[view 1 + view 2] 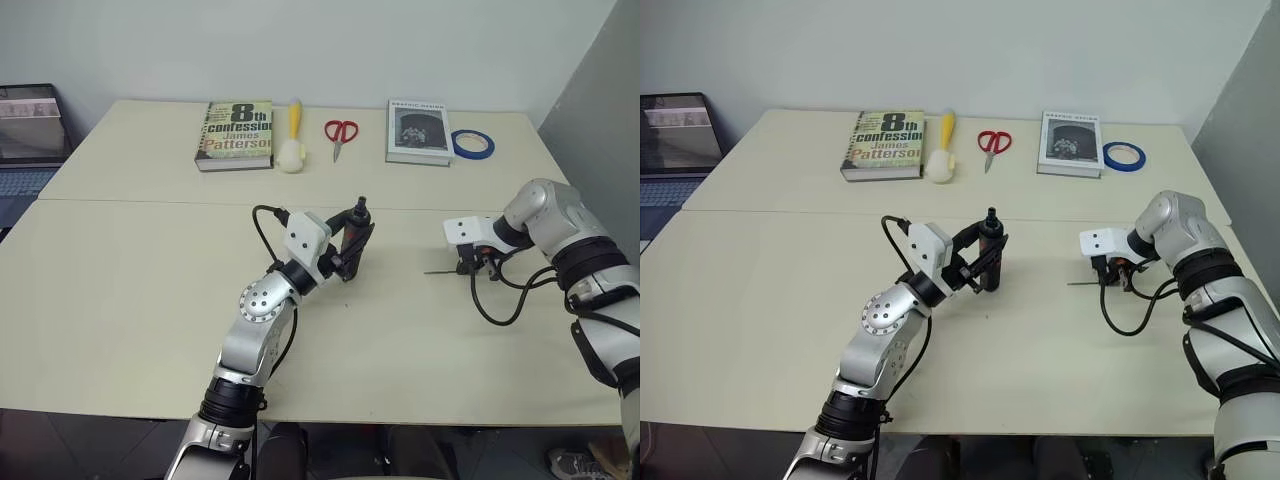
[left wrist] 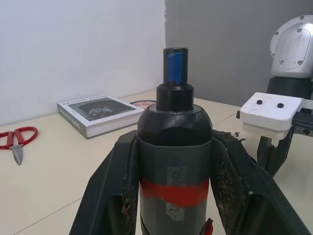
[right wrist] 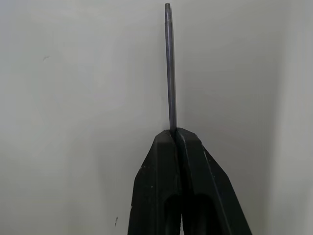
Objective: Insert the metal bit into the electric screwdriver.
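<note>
Right wrist view: right pincer (image 3: 176, 134) clamped shut on one thin dark grey metal bit (image 3: 169, 63), low over the beige desk (image 1: 130, 290). Left pincer (image 1: 352, 245) closed around one black pen-shaped electric screwdriver with red band (image 2: 173, 161), upright mid-desk, well apart from the bit. Far edge: two books (image 1: 236, 134) (image 1: 418, 131), one yellow-handled white brush (image 1: 292, 140), one red-handled scissors (image 1: 340, 133), one blue tape roll (image 1: 473, 144). Nothing between the pincers.
</note>
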